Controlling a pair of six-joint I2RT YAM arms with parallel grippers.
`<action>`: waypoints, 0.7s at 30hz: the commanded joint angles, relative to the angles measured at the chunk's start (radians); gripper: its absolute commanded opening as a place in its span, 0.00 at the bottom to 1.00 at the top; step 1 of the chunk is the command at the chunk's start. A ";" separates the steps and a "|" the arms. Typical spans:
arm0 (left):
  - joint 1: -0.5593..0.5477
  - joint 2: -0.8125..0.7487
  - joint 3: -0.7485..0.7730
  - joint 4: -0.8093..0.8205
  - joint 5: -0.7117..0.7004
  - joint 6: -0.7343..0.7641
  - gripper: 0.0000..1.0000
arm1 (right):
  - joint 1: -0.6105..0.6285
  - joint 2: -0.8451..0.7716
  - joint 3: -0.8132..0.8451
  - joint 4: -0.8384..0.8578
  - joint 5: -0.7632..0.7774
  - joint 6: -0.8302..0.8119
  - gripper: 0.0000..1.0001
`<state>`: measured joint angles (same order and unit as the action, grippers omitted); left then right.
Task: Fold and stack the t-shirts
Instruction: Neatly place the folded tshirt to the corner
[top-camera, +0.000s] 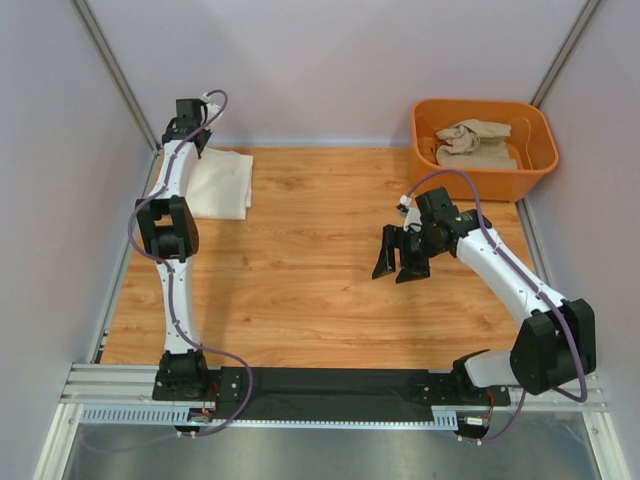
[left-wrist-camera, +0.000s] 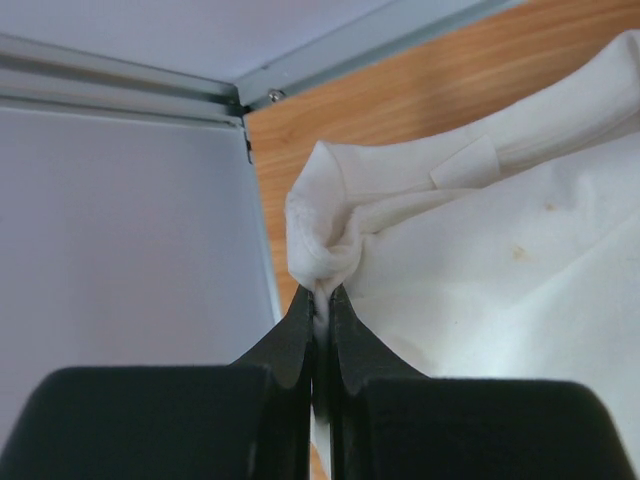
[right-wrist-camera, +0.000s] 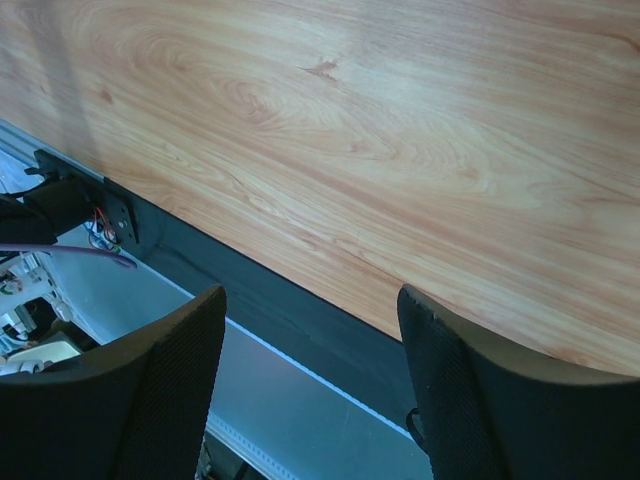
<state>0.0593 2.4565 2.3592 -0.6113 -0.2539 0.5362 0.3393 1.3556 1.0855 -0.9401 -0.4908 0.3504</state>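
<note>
A cream-white t-shirt (top-camera: 222, 184) lies folded at the table's far left corner. My left gripper (left-wrist-camera: 323, 293) is shut on a bunched corner of that cream-white t-shirt (left-wrist-camera: 480, 250), right by the corner of the frame. In the top view the left gripper (top-camera: 193, 140) sits at the shirt's far left edge, mostly under its own wrist. The sandy beige t-shirt (top-camera: 474, 144) lies crumpled inside the orange tub (top-camera: 430, 150) at the far right. My right gripper (top-camera: 398, 270) hangs open over bare wood at mid-table, nothing between its fingers (right-wrist-camera: 150, 380).
Grey walls and aluminium posts close in the table on the left, back and right. A black strip (top-camera: 330, 392) and metal rails run along the near edge between the arm bases.
</note>
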 joint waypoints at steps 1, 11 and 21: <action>0.019 0.036 0.097 0.130 -0.048 0.111 0.00 | 0.006 0.025 0.037 -0.009 0.014 -0.024 0.71; 0.051 0.085 0.101 0.260 -0.047 0.180 0.00 | 0.003 0.076 0.059 -0.011 0.035 -0.047 0.71; 0.056 0.090 0.118 0.521 -0.173 0.203 0.84 | -0.006 0.068 0.048 -0.011 0.037 -0.053 0.71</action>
<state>0.1139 2.5626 2.4165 -0.2882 -0.3267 0.7151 0.3386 1.4338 1.1065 -0.9463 -0.4618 0.3161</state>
